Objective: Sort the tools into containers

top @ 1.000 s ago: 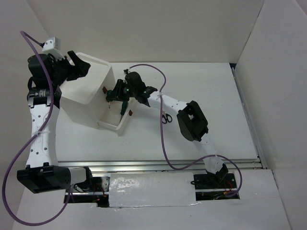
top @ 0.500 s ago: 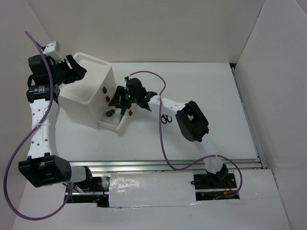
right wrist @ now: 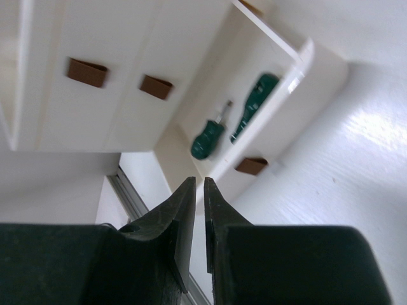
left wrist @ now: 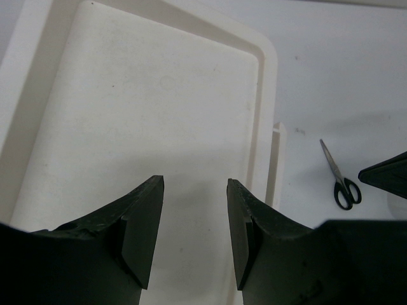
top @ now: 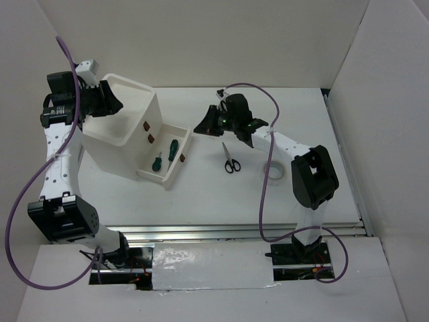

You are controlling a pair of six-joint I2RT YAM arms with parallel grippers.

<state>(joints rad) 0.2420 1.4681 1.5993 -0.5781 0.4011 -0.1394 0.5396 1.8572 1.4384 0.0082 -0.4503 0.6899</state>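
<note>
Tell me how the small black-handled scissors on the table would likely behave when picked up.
The scissors lie flat on the table with blades closed, so they probably will not roll but sit low for a grasp. They look rigid and small, so likely light, not floppy. Held by one handle loop, the blades might swing open.
</note>
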